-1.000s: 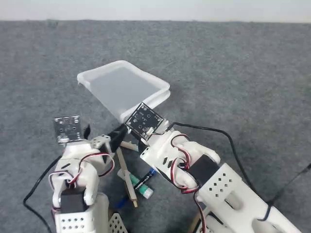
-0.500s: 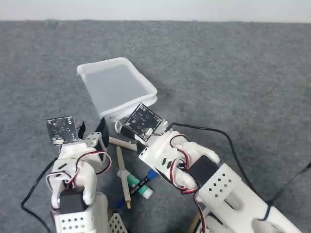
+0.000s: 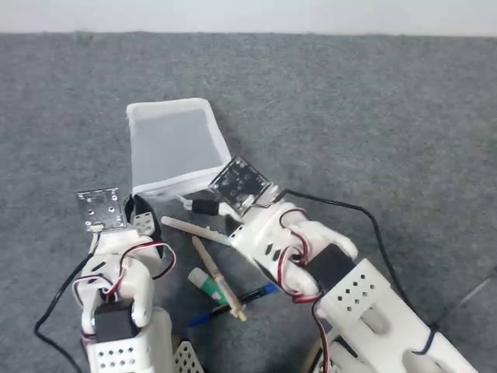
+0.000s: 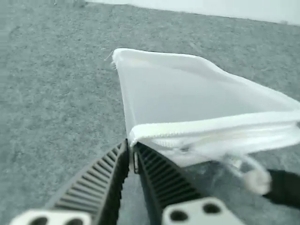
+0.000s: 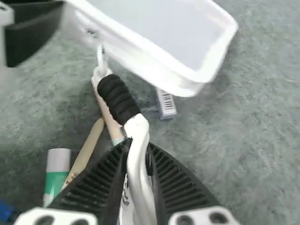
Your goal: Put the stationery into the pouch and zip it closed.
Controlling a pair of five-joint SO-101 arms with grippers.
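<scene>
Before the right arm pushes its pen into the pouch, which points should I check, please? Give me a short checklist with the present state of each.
1. Left gripper is shut on the pouch corner: ok.
2. Right gripper holds the white pen: ok.
3. The pen's black-grip end lies close to the pouch's zipper edge: ok.
4. Pouch mouth open enough for the pen: cannot tell.
5. Glue stick, blue pen and wooden pencils packed: not ok, they lie on the carpet.
</scene>
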